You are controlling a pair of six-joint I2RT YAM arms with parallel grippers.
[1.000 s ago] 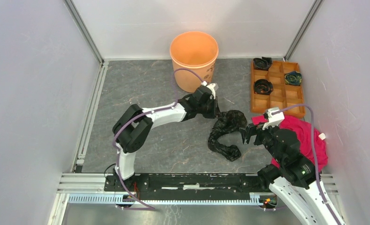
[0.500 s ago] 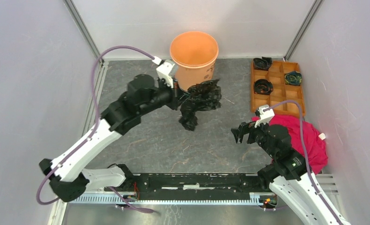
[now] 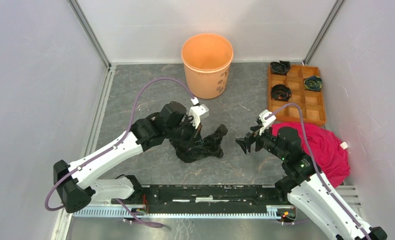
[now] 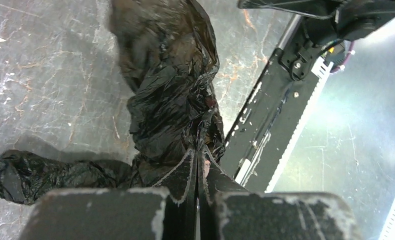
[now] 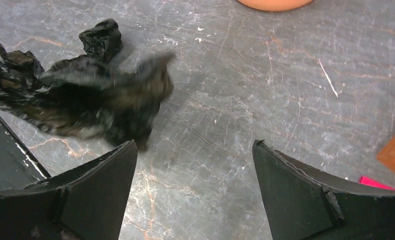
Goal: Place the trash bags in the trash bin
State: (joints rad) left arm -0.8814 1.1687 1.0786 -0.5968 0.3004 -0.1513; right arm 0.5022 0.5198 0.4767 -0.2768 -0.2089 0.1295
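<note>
The black trash bag (image 3: 204,145) hangs crumpled above the grey floor in the middle. My left gripper (image 3: 195,131) is shut on a fold of it; in the left wrist view the bag (image 4: 170,95) hangs from the closed tips (image 4: 199,155). The orange trash bin (image 3: 207,64) stands upright at the back, holding nothing I can see. My right gripper (image 3: 244,143) is open and empty just right of the bag, which shows blurred in the right wrist view (image 5: 85,107) beyond the spread fingers (image 5: 110,170).
An orange-brown compartment tray (image 3: 301,102) with small black rolls (image 3: 280,92) sits at the back right. A pink-red cloth (image 3: 328,147) lies at the right beside my right arm. A metal rail (image 3: 205,192) runs along the near edge.
My left gripper has carried the bag from up by the bin down and toward the near middle of the floor. My right gripper has moved left toward the bag.
</note>
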